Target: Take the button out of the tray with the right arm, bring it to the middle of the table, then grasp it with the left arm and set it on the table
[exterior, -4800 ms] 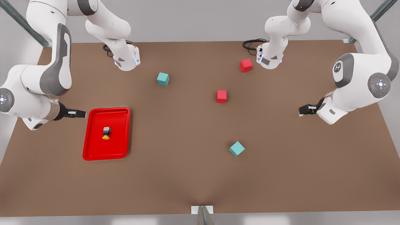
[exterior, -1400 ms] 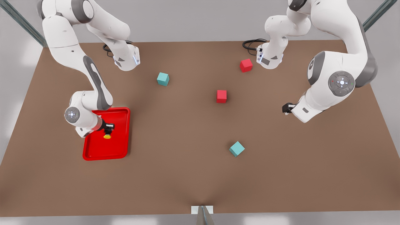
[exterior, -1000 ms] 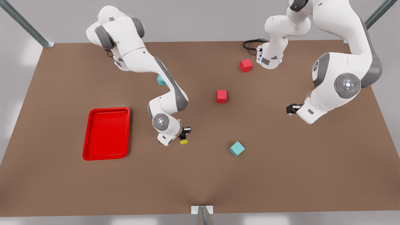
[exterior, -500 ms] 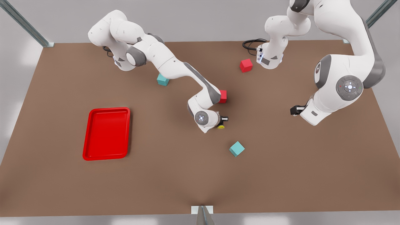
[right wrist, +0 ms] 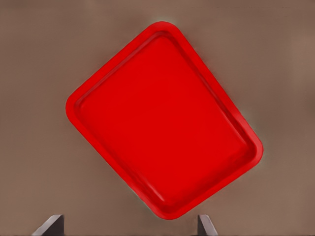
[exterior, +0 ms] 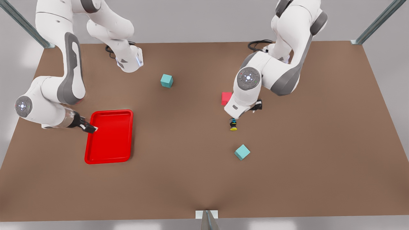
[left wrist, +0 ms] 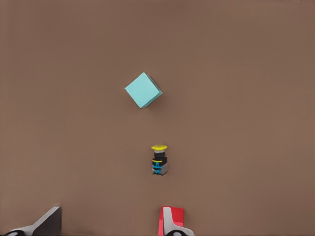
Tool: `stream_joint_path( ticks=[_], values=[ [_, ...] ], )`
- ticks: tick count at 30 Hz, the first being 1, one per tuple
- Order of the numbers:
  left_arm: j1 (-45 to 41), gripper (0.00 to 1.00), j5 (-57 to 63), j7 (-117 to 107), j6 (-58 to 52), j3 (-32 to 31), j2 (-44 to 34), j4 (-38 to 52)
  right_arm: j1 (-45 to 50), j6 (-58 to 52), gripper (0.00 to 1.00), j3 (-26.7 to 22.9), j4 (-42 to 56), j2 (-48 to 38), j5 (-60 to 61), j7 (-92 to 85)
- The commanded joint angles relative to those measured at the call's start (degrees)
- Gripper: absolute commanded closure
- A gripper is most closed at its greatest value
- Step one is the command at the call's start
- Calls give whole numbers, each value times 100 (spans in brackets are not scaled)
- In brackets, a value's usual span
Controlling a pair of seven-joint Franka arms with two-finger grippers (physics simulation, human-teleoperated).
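Button (exterior: pixel 233 125) moved tray (exterior: pixel 108 136) to table (exterior: pixel 179 166) (teal cube (left wrist: pixel 143 90) beside).

We find the tray (exterior: pixel 109 136) at the middle left of the front view, lying flat on the counter (exterior: pixel 179 179). The button (exterior: pixel 233 125) stands on the counter just right of centre, well apart from the tray. One cube (exterior: pixel 242 152) sits near it, lower and slightly right; another (exterior: pixel 226 98) lies above it, partly behind the left arm (exterior: pixel 255 80). A third cube (exterior: pixel 166 80) rests above centre, toward the upper left. The right gripper (exterior: pixel 91 128) hangs at the tray's left rim, and the left gripper (exterior: pixel 257 105) is just above and right of the button.
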Motion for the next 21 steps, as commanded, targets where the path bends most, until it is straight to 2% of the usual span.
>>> stream_joint_path(
  ticks=[1,3,4,5,9,11,15,18,21],
  values=[
    [-246,0,36,-4829,595,37,244,-32,54,-1241,0,-15,481,-13,-994,-3635],
    [-317,0,-16,-4549,1272,-103,508,-33,81,-1804,0,64,1325,-91,-880,-3591],
    [-317,0,-192,-4144,1474,-147,525,-41,-199,-1830,0,450,1396,-346,-766,-3591],
    [-308,0,-192,-3617,1553,-147,604,-68,-561,-1848,0,1048,1414,-391,-721,-3548],
    [-97,0,124,-1050,2054,-139,622,-445,-710,-2120,0,1022,1431,-188,-730,-3556],
    [175,0,-341,-1006,2405,-147,736,-753,-763,-2173,0,1031,1423,-171,-712,-3565],
    [597,0,-605,-1032,3996,-508,34,-2624,-693,-2076,0,1083,1440,13,-774,-3583],
    [562,0,-509,-989,4691,-604,-178,-3416,-121,-1804,0,1092,2644,1015,-1275,-3109],
    [580,0,80,-962,4735,-613,-90,-3548,19,-1584,0,1083,2653,1130,-1266,-3011]
  ],
)
